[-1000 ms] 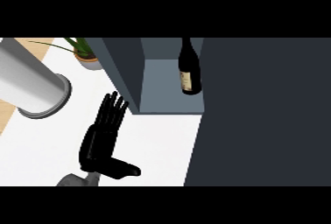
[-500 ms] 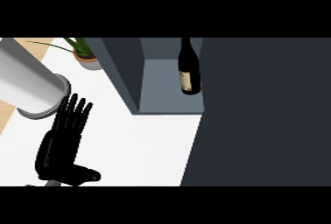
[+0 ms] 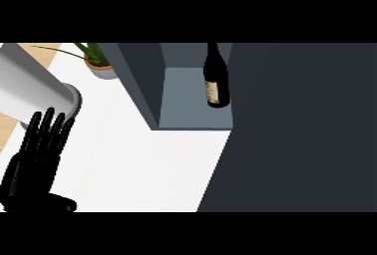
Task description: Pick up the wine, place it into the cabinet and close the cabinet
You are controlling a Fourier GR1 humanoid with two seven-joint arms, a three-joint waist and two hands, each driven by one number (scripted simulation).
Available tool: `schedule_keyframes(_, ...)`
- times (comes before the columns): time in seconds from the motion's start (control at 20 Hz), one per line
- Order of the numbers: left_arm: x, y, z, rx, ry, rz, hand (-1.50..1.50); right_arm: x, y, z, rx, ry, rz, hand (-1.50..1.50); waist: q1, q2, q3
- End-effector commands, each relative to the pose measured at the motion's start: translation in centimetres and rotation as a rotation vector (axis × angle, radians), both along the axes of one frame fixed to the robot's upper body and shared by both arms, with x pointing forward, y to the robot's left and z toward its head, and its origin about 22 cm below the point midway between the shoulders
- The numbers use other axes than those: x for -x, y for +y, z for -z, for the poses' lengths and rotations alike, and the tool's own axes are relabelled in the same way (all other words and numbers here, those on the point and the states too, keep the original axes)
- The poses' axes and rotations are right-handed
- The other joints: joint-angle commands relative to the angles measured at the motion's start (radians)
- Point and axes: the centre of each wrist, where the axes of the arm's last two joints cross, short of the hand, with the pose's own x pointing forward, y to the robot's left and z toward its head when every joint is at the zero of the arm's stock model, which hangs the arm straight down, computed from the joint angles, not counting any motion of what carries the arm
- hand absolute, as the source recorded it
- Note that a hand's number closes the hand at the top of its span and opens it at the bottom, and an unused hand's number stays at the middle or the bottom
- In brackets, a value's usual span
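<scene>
- Wine bottle (image 3: 215, 79) stands inside the open cabinet (image 3: 193, 94).
- Left hand (image 3: 35, 159), fingers straight and together, hovers over the tabletop (image 3: 154, 169); closing calls for a steady sweep against the door (image 3: 302, 129).

Camera record: 1 view only, the head view, so no second view shares any part of the scene. Position: above the white worktop (image 3: 154, 164), looking steeply down. Framing: close. Upper centre holds the open cabinet (image 3: 193, 102); its dark door panel (image 3: 302, 129) fills the right side. Left edge cuts off a grey cylinder (image 3: 33, 82); a potted plant (image 3: 99, 62) sits at the upper left.
</scene>
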Motion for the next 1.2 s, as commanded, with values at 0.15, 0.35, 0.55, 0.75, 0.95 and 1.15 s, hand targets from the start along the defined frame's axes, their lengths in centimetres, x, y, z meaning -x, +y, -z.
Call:
schedule_keyframes(0.15,-0.1,3.0,-1.2,-0.021,-0.003,-0.001,-1.50,2.2,1.8,-4.1,-0.165,-0.039,-0.096,1.50,0.007,0.001,-0.002)
schedule_keyframes(0.35,-0.2,3.2,-1.6,-0.016,-0.017,0.018,-1.50,1.8,2.0,-4.6,-0.171,-0.028,-0.134,1.50,0.019,0.004,-0.004)
schedule_keyframes(0.55,-0.9,3.8,-2.6,-0.016,-0.027,0.042,-1.50,-0.3,3.4,-3.3,-0.172,-0.036,-0.156,1.50,0.039,0.010,-0.004)
schedule_keyframes(0.75,-0.8,4.6,-2.1,-0.015,0.000,0.031,-1.50,-1.6,4.7,-3.3,-0.152,-0.043,-0.145,1.50,0.049,0.010,-0.006)
schedule_keyframes(0.95,-1.2,4.3,-2.8,-0.015,-0.023,0.042,-1.50,-3.4,6.1,-4.0,-0.139,-0.033,-0.164,1.50,0.061,0.007,-0.005)
schedule_keyframes(1.15,-1.0,5.0,-1.7,-0.012,-0.006,0.036,-1.50,-5.9,10.3,-5.2,-0.119,-0.069,-0.160,1.50,0.046,0.004,-0.004)
